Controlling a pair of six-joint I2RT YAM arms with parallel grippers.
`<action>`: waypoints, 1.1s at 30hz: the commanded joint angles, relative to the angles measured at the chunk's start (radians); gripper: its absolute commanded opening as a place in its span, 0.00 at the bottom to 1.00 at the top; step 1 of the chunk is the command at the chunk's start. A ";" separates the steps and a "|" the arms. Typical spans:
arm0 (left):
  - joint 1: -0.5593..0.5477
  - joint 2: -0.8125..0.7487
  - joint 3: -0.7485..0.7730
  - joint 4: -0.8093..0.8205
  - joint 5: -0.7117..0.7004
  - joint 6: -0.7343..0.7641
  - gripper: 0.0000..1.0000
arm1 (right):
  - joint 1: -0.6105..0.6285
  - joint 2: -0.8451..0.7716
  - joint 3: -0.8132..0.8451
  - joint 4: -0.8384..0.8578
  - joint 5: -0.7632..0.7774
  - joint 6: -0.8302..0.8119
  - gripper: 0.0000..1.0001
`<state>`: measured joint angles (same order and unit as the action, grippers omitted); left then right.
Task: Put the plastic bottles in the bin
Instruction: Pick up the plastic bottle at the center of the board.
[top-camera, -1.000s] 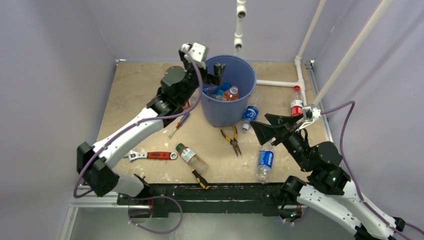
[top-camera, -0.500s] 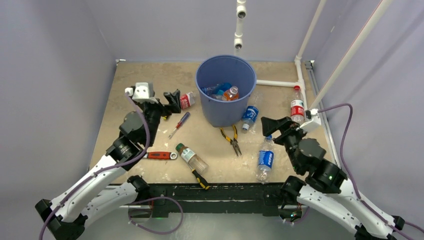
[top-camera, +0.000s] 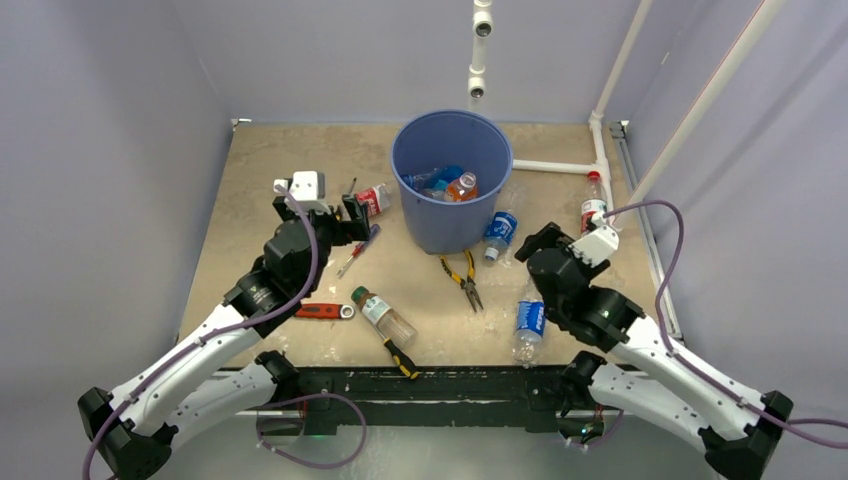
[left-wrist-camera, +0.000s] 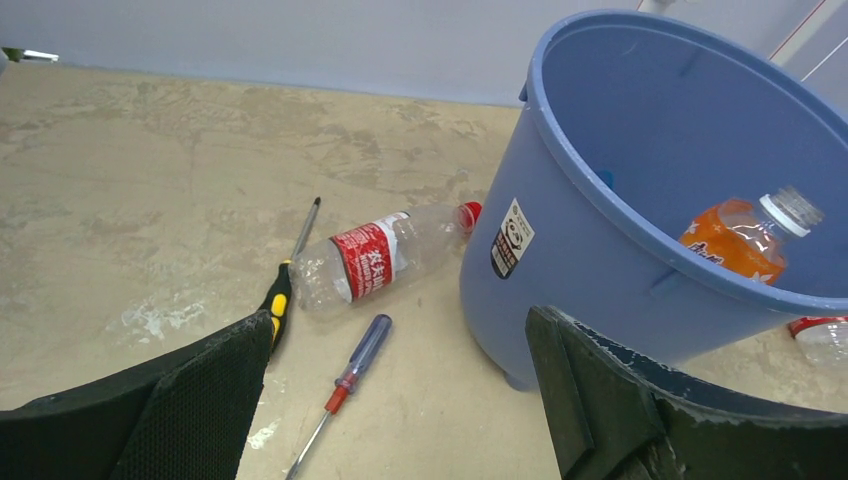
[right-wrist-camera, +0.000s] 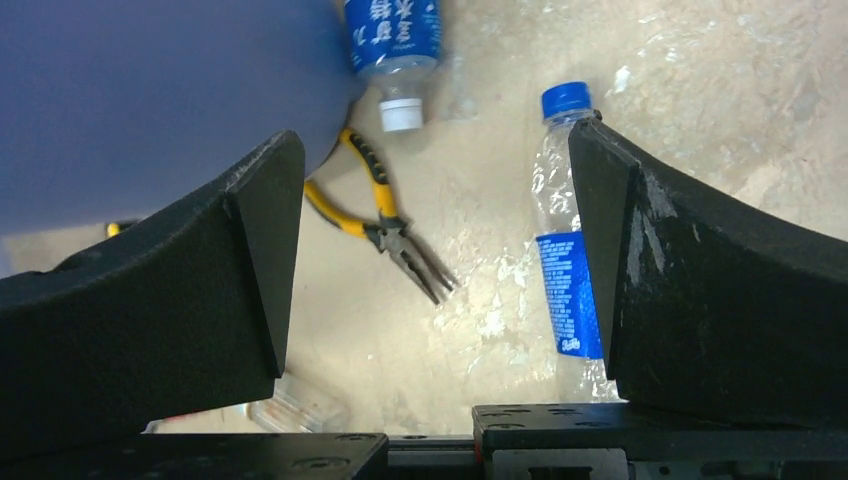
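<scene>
Five plastic bottles are outside the bin (top-camera: 437, 232). An orange-drink bottle (top-camera: 461, 187) and a few others already lie inside it. The bin stands at the far middle of the table (top-camera: 260, 180).

Left gripper (left-wrist-camera: 400, 400): jaws wide apart, nothing between them, held well above the table just left of the bin. Straight ahead lies a red-label bottle (left-wrist-camera: 385, 255) on its side, red cap toward the bin wall. I cannot tell whether the cap touches the wall. A blue-handled screwdriver (left-wrist-camera: 350, 375) lies just in front of it, and a yellow-and-black screwdriver (left-wrist-camera: 290, 270) lies at its base end.

Right gripper (right-wrist-camera: 440, 290): also spread and empty, above the front right of the table. A blue-label bottle (right-wrist-camera: 565, 260) lies on its side by my right finger, blue cap pointing away. A second blue-label bottle (right-wrist-camera: 392, 40) lies at the bin's foot, its white cap near the pliers (right-wrist-camera: 390, 225).

Also out: a green-capped bottle (top-camera: 380, 312) at front centre, and a red-label bottle (top-camera: 592, 212) at the far right, lying on its side.

Handling, my estimate: these look empty and thin-walled, so they should be very light and easy to crush. They are also round and slick, so likely to roll or squirt out of a hard pinch. I judge the best hold is across the label band at mid-body, jaws crosswise to the long axis. The neck is stiffer but narrow.

Caution on the left side: the screwdrivers lie close enough to be caught in the same close.
</scene>
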<state>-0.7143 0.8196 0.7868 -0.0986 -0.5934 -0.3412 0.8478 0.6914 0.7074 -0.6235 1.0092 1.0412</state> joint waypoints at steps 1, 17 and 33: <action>-0.001 -0.022 -0.003 0.005 0.031 -0.029 0.97 | -0.173 0.044 -0.010 0.183 -0.101 -0.120 0.93; -0.004 -0.003 0.000 0.000 0.086 -0.045 0.96 | -0.535 0.251 -0.121 0.475 -0.326 -0.198 0.94; -0.004 0.050 0.015 -0.016 0.167 -0.057 0.96 | -0.705 0.597 0.070 0.418 -0.171 -0.296 0.99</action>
<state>-0.7147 0.8700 0.7868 -0.1181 -0.4629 -0.3832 0.1833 1.2339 0.7052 -0.2138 0.7811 0.8021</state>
